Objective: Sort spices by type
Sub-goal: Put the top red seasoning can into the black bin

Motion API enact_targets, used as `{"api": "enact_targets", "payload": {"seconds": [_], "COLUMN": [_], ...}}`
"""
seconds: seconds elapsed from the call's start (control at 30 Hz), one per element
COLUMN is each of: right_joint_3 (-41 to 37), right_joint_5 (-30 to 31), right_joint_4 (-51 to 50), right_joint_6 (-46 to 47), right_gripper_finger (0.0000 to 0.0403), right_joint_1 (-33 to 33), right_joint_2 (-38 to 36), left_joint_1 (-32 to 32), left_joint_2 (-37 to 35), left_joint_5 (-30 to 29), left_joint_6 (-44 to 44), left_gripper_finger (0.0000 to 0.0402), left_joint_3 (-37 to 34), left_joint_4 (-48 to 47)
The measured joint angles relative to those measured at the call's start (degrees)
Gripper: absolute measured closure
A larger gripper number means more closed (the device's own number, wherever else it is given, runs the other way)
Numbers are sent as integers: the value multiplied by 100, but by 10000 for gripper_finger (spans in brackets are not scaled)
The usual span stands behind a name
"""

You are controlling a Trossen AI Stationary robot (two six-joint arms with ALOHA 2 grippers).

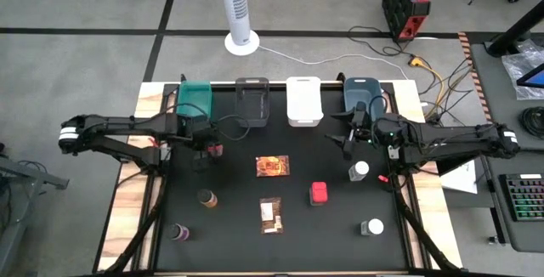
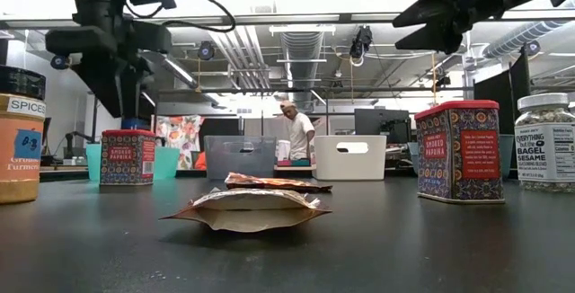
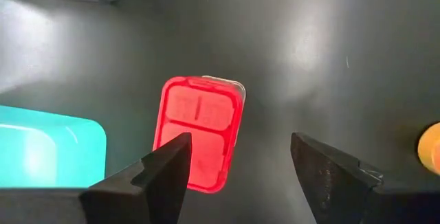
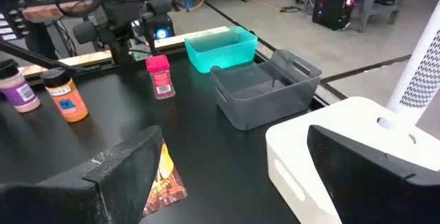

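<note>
- Low view, nearest first: two flat orange-brown packets (image 2: pixel 256 205) lie low in the centre of the frame, one behind the other, on the dark worktop (image 2: pixel 431 248).
- At the left edge stands an orange spice bottle (image 2: pixel 18 136); at the right edge a white-capped jar (image 2: pixel 545 140), with a red tub (image 2: pixel 458 152) just beside it.
- Farther back at the left, a second red tub (image 2: pixel 126 156) stands under the left tool (image 2: pixel 117 77), which hangs above it with a gap between them.
- In the left wrist view the left tool (image 3: pixel 237 162) has its fingers spread, empty, and the tub's red lid (image 3: pixel 199 131) lies near one finger rather than centred between the two.
- Step in hand, as I judge it: lining up to pick this tub. The next move calls for shifting the tool until the lid sits midway between the fingers, then lowering and squeezing on the tub's sides.
- High view: the right tool (image 1: pixel 355 132) sits at centre right, spread wide and empty, near the blue bin (image 1: pixel 364 94), with another white-capped jar (image 1: pixel 359 171) just below it in frame.
- Farthest back, along the worktop's top edge, run the teal bin (image 1: pixel 195 97), grey bin (image 1: pixel 252 100) and white bin (image 1: pixel 303 100); none shows a spice inside, so sorting looks barely begun.
</note>
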Motion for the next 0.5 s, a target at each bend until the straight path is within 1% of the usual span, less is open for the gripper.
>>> {"api": "enact_targets", "payload": {"seconds": [0.2,0.4,0.5], "right_joint_3": [-4,-4,-4], "right_joint_5": [1,0,1], "right_joint_4": [9,9,9], "right_joint_6": [66,131,133], "right_gripper_finger": [48,48,48], "right_joint_1": [0,0,0], "right_joint_2": [2,2,2], "left_joint_1": [2,7,7], "left_joint_2": [-2,-2,-2], "left_joint_5": [-6,-7,191], "left_joint_6": [-200,-174,-101], "left_gripper_finger": [168,168,168], "left_joint_3": [310,644,695], "left_joint_4": [69,66,64]}}
